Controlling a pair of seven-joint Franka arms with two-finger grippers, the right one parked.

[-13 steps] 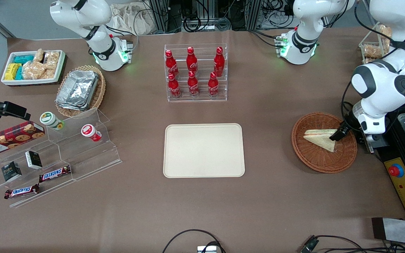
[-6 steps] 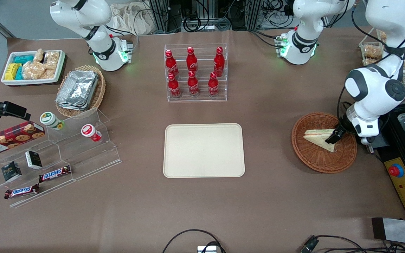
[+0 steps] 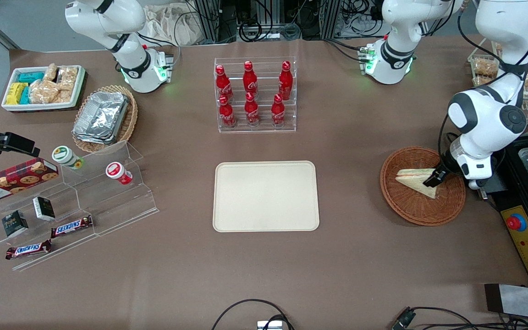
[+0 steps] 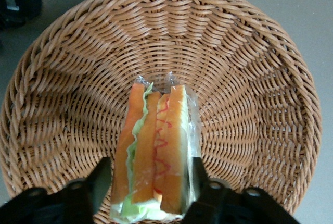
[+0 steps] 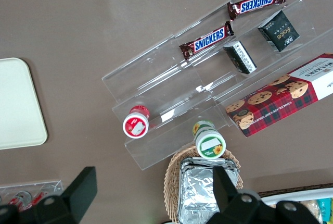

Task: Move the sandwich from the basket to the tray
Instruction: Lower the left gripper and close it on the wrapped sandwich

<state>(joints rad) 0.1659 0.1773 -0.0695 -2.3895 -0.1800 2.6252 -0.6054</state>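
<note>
- Front view: the basket (image 3: 422,185) sits toward the working arm's end of the table, with the sandwich (image 3: 416,179) lying in it. The gripper (image 3: 432,178) is down in the basket at the sandwich's 3 o'clock end, its dark fingers straddling the bread.
- Between the basket and the tray (image 3: 265,195) runs a broad strip of bare brown table; from the basket the tray lies at 9 o'clock, flat, with nothing on it.
- At 12 o'clock from the tray stands a clear rack holding six red cola bottles (image 3: 251,95), well apart from the tray's rim.
- Just beside the basket at 3 o'clock is a black control box (image 3: 527,238) with a red button, leaving little room at that edge.
- Compared with a second ago, the gripper has slid a little further onto the sandwich, toward 9 o'clock; the sandwich and basket lie as before.
- Left wrist view: the sandwich (image 4: 156,156) rests on the basket's (image 4: 250,67) woven floor, cut face up, showing green and orange-red layers under clear wrap. One black finger (image 4: 99,179) stands at each long side, just beside the bread; whether the pads press it I cannot tell.
- Right wrist view: a corner of the tray (image 5: 18,107) shows, bare, near a clear stepped stand (image 5: 208,86) with snack bars.
</note>
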